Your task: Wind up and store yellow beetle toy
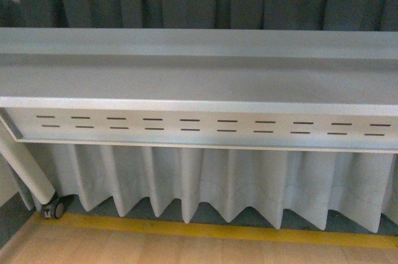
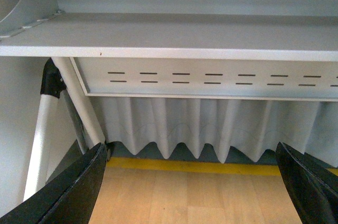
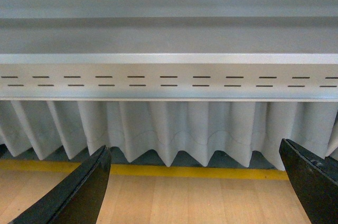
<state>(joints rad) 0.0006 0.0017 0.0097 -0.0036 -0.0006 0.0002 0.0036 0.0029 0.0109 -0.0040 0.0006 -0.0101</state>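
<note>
The yellow beetle toy is out of view in all three views. My left gripper (image 2: pixel 193 182) is open, its black fingers (image 2: pixel 79 189) spread wide with only wooden floor between them. My right gripper (image 3: pixel 195 184) is also open and holds nothing, its dark fingers (image 3: pixel 84 192) wide apart over the same wood floor. Neither arm shows in the front view.
A grey metal table (image 1: pixel 199 83) with a slotted front rail (image 1: pixel 205 126) fills the front view, and a pleated white curtain (image 1: pixel 211 177) hangs under it. A yellow floor stripe (image 1: pixel 217 230) runs along the wooden floor (image 1: pixel 186 250). A white table leg (image 2: pixel 45 129) and a caster (image 1: pixel 55 209) stand at the left.
</note>
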